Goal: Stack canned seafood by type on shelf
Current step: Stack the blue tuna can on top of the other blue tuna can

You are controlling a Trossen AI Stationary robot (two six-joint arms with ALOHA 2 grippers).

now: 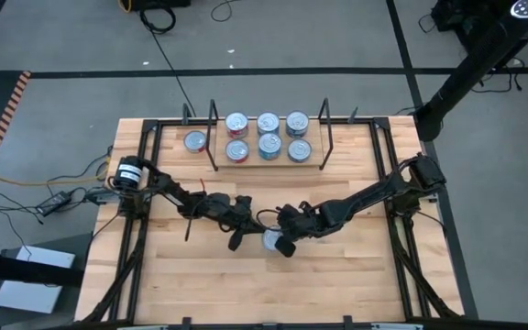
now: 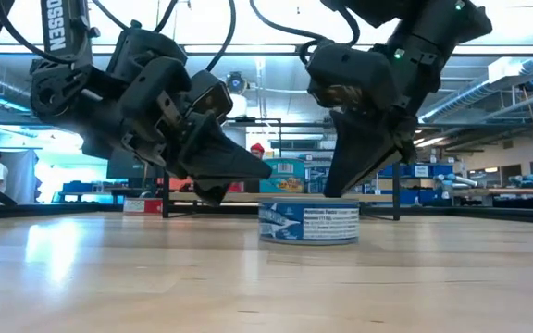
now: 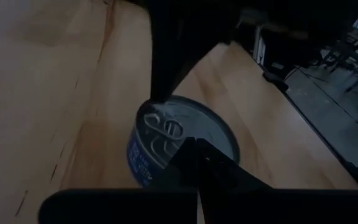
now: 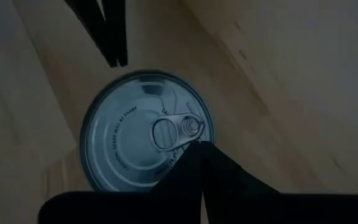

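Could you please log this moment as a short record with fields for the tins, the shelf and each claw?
loose tin: blue-labelled can upright on the tabletop, lid with pull tab up
shelf: light-wood board at the table's far side, six tins on it in two rows
stray tin: one left of the shelf's frame
left claw: shut, above the loose tin's left side
right claw: shut, above its right side
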